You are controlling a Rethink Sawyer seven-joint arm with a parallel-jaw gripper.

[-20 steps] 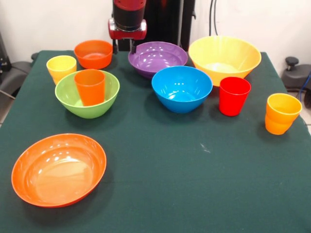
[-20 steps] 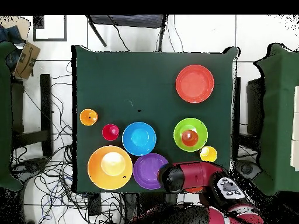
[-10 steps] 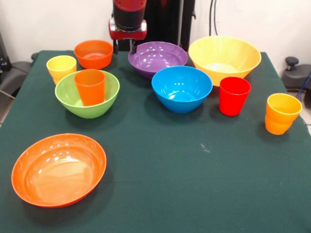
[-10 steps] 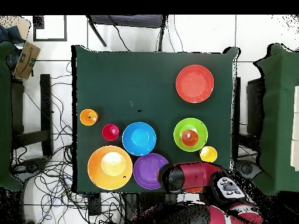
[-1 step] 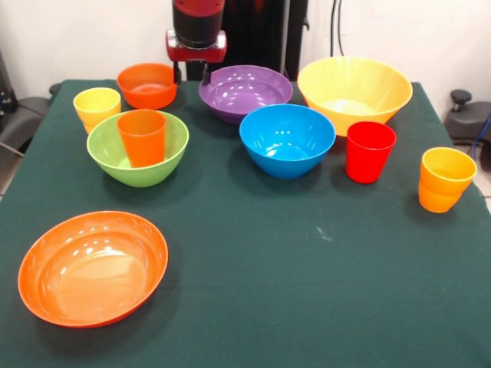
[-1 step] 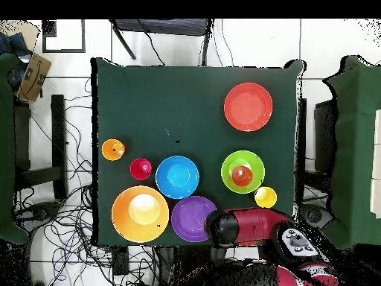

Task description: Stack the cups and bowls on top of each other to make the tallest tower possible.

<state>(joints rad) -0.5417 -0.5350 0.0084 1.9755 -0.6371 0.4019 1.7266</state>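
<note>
My fingers (image 5: 192, 75) hang at the desk's (image 5: 253, 261) far edge beside the purple bowl (image 5: 245, 92); they are open. I should grasp its rim squarely.

Bright, even light; glossy highlights
</note>
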